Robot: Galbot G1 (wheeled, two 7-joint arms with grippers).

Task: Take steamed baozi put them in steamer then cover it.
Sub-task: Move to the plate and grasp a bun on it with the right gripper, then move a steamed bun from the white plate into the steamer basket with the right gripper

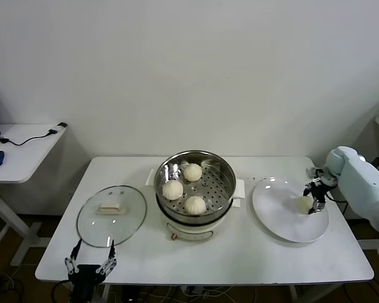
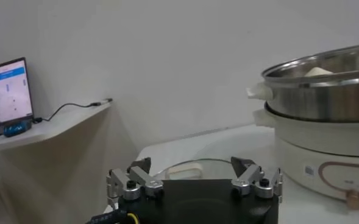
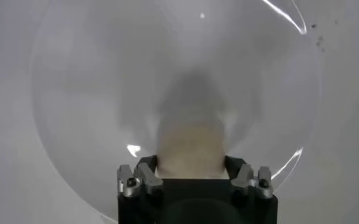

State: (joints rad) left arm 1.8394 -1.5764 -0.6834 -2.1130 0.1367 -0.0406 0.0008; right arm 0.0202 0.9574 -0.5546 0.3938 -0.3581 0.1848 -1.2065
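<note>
Three baozi (image 1: 184, 188) lie already on the perforated tray of the steamer (image 1: 222, 169), which stands in the middle of the table (image 1: 240, 255). In the head view you see the fourth baozi (image 1: 302, 204) on the white plate (image 1: 275, 218), at the right side of the steamer. Your right gripper (image 1: 315, 202) is down on this plate, and its fingers stand on both sides of the bun, close to it. The glass lid (image 1: 95, 224) lies flat on the table at the left of the steamer. Your left gripper (image 1: 90, 264) waits at the near edge of the table, just before the lid, with its fingers spread wide and holding nothing.

In the left wrist view you see the left gripper (image 2: 194, 176) open, the lid (image 2: 182, 165) just behind its fingers, and the steamer (image 2: 325, 100) farther off with one bun (image 2: 318, 71) showing over its rim.

In the right wrist view the fourth bun (image 3: 190, 149) sits between the two fingers (image 3: 144, 172) of the right gripper (image 3: 191, 167), with the plate (image 3: 75, 91) under it. The fingers are narrowed around the bun, but you cannot tell if they press it already.
</note>
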